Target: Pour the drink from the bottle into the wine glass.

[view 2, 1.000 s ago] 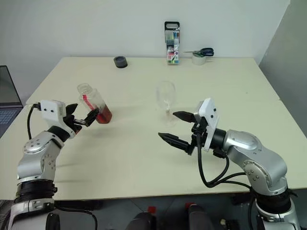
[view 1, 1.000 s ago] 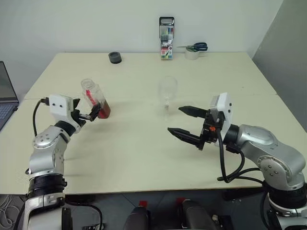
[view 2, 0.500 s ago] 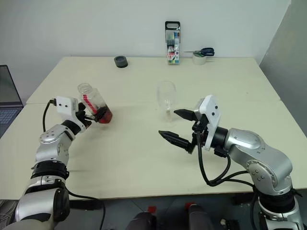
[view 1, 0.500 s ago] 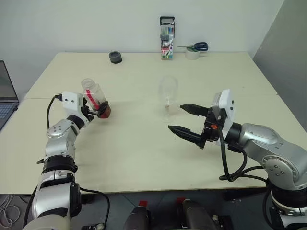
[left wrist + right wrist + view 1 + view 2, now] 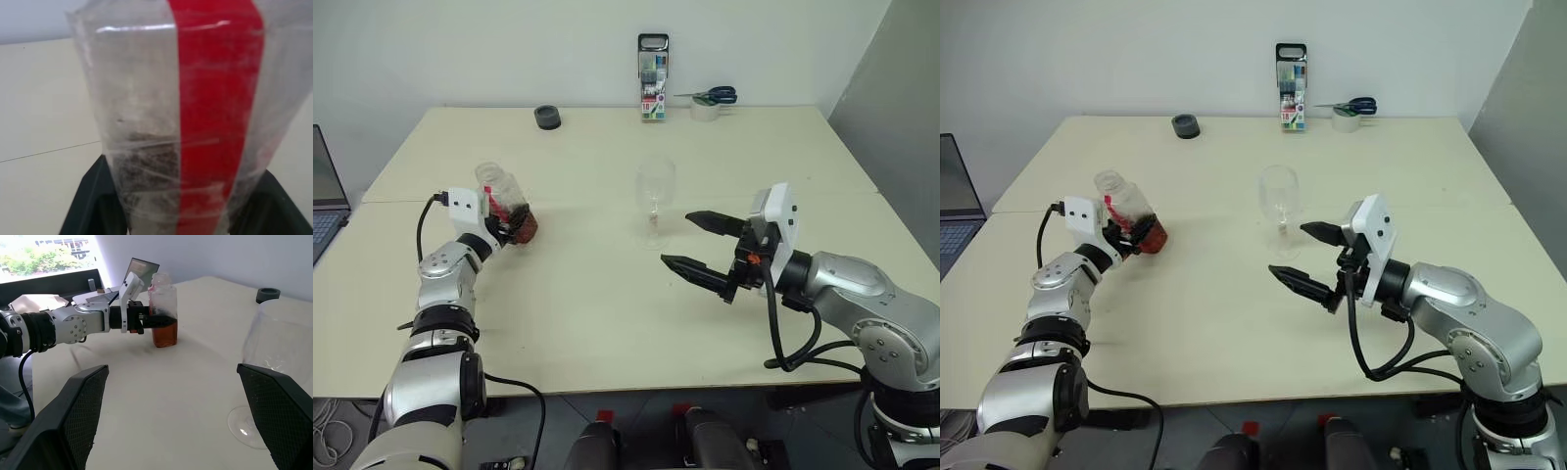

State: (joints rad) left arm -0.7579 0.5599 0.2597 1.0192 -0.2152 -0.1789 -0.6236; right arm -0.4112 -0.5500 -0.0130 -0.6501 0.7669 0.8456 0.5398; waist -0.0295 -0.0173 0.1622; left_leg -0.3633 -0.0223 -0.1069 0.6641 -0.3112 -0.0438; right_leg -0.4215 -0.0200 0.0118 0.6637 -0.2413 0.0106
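Item: left gripper (image 5: 509,223). Fingers pressed together on the lower body of the bottle (image 5: 506,201), one black finger to either side of it, as the left wrist view showed. Reach roughly level.

Item: bottle. Small, clear, squarish plastic, red label strip down one face; no cap seen on the neck. Its base looked to be at the table (image 5: 607,313) on the robot's left side. Long axis near upright, the mouth leaning slightly away from the glass. The drink (image 5: 165,337), amber-brown, lay in the bottom portion only.

Item: wine glass (image 5: 655,197). Clear, stemmed, upright on its foot near the table's middle, bowl apparently empty. It stood well apart from the bottle, toward the robot's right.

Item: right gripper (image 5: 697,245). Fingers spread wide, holding nothing, pointed toward the table's middle. It hung just beside the glass's foot, on the near right side, and was much the nearer of the two hands to the glass.

Judgement: the pour turned on carrying the bottle rightward across that gap and tipping its mouth toward the bowl.
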